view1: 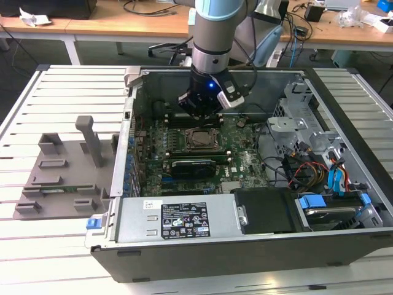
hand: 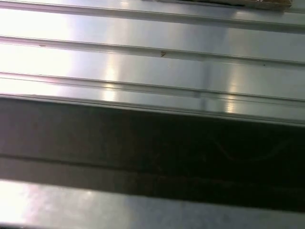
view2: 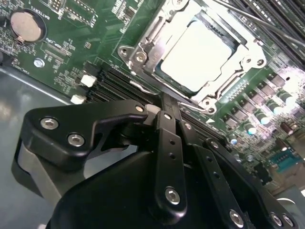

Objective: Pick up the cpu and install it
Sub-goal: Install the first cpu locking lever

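The cpu (view2: 198,52) is a silvery square chip lying flat inside the metal socket frame (view2: 143,45) on the green motherboard (view2: 66,52). In the exterior view the cpu (view1: 199,140) sits in its socket near the middle of the open computer case (view1: 245,246). My gripper (view1: 201,114) hangs low over the board just behind the socket. In the second wrist view the gripper (view2: 159,106) ends right at the socket frame's near edge, beside the cpu and not around it. Nothing shows held in it.
A grey plastic tray (view1: 61,169) with upright posts lies on the slatted table at the exterior view's left. Inside the case are a black heatsink (view1: 193,166), a bundle of cables (view1: 307,169) and blue drive clips (view1: 310,201). The first wrist view looks onto metal slats (hand: 152,62).
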You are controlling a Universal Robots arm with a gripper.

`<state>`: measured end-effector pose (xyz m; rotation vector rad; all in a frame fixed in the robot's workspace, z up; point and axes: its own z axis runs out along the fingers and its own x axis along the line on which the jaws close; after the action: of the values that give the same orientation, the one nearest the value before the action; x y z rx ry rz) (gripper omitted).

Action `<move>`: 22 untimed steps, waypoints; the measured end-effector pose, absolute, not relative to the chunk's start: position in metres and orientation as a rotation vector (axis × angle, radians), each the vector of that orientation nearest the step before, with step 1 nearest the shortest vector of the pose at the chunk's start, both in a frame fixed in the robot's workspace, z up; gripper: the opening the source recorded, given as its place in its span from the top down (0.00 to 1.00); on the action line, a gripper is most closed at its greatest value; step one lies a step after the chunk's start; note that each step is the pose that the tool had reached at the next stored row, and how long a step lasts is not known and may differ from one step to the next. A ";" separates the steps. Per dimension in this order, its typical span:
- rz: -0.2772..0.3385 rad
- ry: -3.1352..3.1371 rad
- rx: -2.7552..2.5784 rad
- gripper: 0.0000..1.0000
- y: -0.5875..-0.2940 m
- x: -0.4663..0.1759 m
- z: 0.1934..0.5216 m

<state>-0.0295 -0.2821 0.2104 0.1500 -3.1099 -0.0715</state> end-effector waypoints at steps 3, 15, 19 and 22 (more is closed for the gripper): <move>-0.072 -3.110 0.150 0.89 -0.282 -0.026 0.209; -0.071 -3.110 0.150 0.89 -0.285 -0.018 0.204; -0.072 -3.110 0.150 0.89 -0.285 -0.015 0.201; -0.071 -3.110 0.150 0.89 -0.284 -0.014 0.201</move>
<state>-0.0136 -0.2845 0.2007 0.1501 -3.1099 -0.0711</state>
